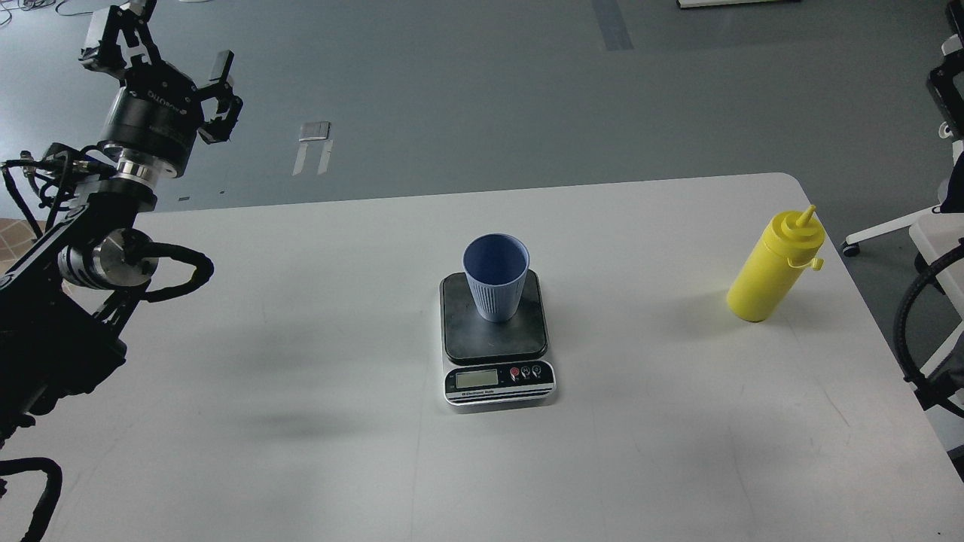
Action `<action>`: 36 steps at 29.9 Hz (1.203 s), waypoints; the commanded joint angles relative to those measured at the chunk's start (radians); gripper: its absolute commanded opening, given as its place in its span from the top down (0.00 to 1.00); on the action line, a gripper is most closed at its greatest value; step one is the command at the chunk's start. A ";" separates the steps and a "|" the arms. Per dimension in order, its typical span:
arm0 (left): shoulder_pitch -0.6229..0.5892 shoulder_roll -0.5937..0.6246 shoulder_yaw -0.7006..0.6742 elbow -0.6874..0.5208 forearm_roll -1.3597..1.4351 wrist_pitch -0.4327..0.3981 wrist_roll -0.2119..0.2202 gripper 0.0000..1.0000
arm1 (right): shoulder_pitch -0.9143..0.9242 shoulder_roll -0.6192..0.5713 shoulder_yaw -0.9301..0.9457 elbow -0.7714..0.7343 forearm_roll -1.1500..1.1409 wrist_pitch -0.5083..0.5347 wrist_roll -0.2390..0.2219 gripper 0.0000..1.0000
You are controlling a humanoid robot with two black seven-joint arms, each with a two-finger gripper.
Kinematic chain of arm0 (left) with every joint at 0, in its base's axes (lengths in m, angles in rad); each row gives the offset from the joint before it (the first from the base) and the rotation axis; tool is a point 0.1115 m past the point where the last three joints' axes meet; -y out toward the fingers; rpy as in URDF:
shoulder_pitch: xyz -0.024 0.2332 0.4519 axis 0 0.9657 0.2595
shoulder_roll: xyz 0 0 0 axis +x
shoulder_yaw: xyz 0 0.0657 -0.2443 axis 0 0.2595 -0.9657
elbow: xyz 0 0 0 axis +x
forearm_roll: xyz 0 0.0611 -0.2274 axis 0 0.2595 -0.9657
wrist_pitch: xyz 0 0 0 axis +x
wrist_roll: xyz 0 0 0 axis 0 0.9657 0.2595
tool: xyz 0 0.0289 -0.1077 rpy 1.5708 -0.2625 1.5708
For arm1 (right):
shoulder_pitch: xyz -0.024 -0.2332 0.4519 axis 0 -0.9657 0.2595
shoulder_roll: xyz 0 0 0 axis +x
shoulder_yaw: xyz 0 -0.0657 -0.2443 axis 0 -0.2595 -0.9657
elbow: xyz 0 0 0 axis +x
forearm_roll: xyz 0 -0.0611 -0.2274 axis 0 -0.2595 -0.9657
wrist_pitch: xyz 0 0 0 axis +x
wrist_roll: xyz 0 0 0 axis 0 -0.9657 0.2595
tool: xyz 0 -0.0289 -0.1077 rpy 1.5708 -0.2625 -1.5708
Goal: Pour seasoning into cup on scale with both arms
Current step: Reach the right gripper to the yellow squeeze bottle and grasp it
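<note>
The light blue ribbed cup (495,277) stands upright on the dark plate of the scale (497,346) in the middle of the white table. The yellow seasoning bottle (776,266) stands upright near the table's right edge, nozzle up, its cap hanging at the side. My left gripper (162,56) is open and empty, raised at the far left, well away from the cup. My right gripper is mostly out of view; only a finger of it, a cable loop and parts of the right arm (922,339) show at the right edge.
The white table (301,376) has a rounded far right corner and grey floor beyond it. A white wheeled stand leg (885,229) is on the floor past the right edge.
</note>
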 commanded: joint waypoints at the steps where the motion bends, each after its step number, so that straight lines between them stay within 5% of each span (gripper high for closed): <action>1: 0.000 -0.001 0.000 0.000 0.000 -0.001 0.000 0.02 | -0.135 0.007 0.026 0.059 0.044 0.000 0.000 0.00; 13: 0.000 0.001 0.002 0.000 0.000 -0.001 0.000 0.02 | -0.428 0.117 0.045 0.065 0.108 0.000 0.003 0.00; 25: 0.002 0.001 0.008 0.000 0.000 0.001 0.000 0.02 | -0.445 0.229 0.022 0.050 0.090 0.000 0.003 0.00; 36: 0.002 0.001 0.010 0.000 0.000 0.001 0.000 0.02 | -0.353 0.257 -0.096 -0.127 0.088 0.000 0.003 0.00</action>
